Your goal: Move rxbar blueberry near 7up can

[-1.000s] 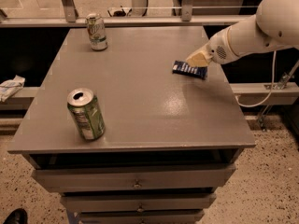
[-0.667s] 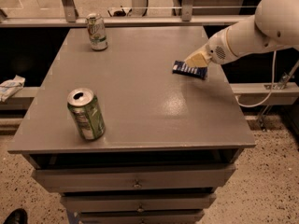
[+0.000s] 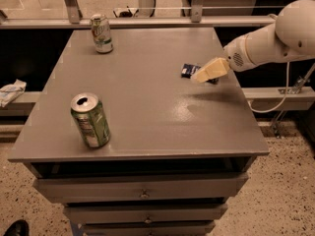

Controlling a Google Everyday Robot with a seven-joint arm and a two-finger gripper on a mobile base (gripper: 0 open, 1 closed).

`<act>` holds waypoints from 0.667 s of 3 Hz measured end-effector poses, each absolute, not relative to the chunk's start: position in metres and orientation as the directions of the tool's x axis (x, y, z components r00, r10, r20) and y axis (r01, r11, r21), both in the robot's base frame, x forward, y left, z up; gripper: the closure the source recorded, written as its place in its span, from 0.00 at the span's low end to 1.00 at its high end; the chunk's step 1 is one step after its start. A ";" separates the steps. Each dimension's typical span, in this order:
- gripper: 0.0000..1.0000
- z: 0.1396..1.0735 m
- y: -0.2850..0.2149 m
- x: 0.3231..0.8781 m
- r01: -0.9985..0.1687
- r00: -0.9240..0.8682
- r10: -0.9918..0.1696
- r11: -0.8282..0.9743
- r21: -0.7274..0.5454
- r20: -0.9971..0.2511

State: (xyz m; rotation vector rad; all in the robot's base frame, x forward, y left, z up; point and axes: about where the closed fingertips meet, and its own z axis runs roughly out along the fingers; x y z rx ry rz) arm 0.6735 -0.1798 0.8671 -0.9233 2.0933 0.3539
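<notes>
Camera view shows the gripper half-covering the rxbar blueberry, not grasping it

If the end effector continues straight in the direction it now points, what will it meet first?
Probably the rxbar blueberry: the end effector, near the table's right edge as seen, points left and down with its tip at the bar. Depth is unclear, so it may already touch it.

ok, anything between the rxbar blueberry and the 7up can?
Nothing: the camera view shows bare table between rxbar blueberry and 7up can. The gripper is at the bar, opposite the can.
</notes>
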 end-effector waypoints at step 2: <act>0.00 0.848 -0.214 0.688 -0.652 -0.449 -0.430 0.757 -0.042 -0.783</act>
